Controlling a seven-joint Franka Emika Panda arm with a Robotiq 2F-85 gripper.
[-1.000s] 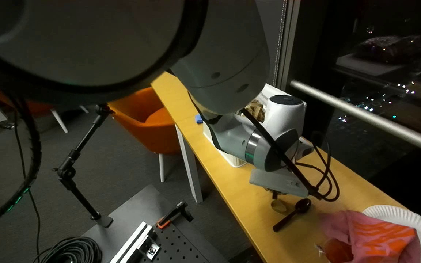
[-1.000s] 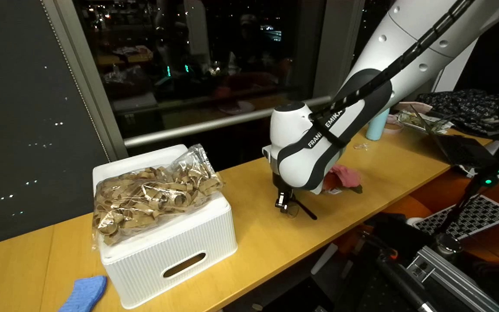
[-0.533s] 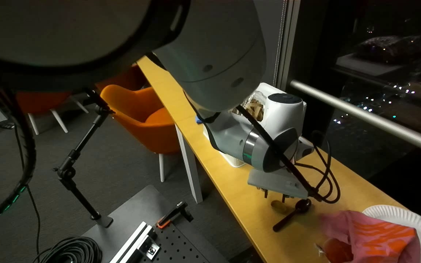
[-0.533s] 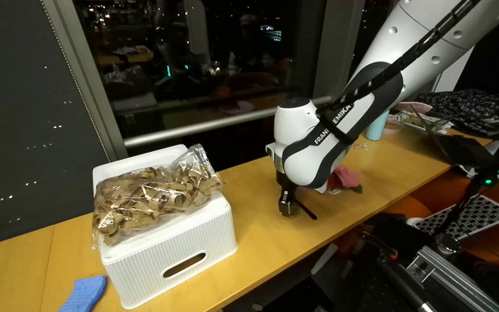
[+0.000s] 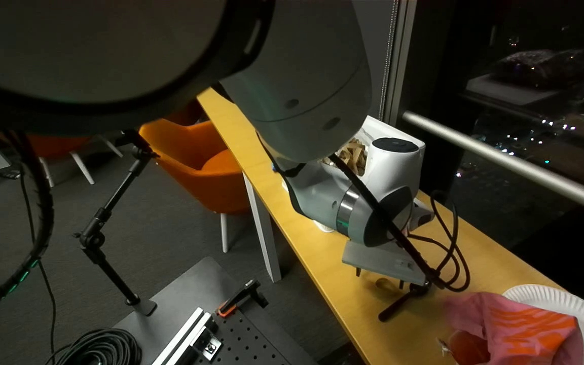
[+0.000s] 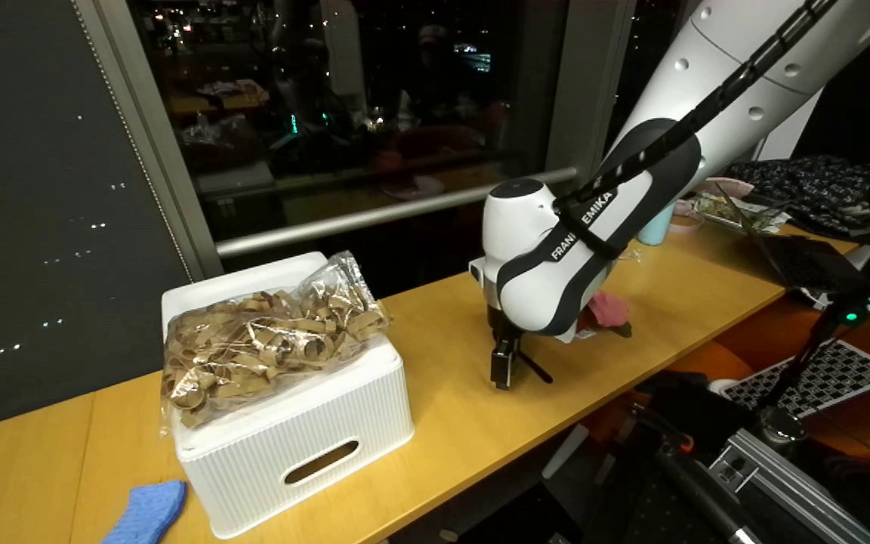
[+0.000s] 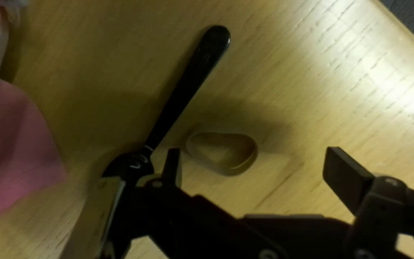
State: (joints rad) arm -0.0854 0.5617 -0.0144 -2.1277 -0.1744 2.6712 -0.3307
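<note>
Gripper (image 7: 254,160) has spread its jaws wide since earlier; tan ring (image 7: 206,160) near, black spoon (image 7: 184,90) left of it, wrist view.

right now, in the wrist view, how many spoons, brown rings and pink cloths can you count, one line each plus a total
black spoon: 1
brown ring: 1, not held
pink cloth: 1, cut off by the view's edge
total: 3

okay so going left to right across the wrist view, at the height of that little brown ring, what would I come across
Left to right: pink cloth, black spoon, one tool fingertip, little brown ring, the other tool fingertip.
</note>
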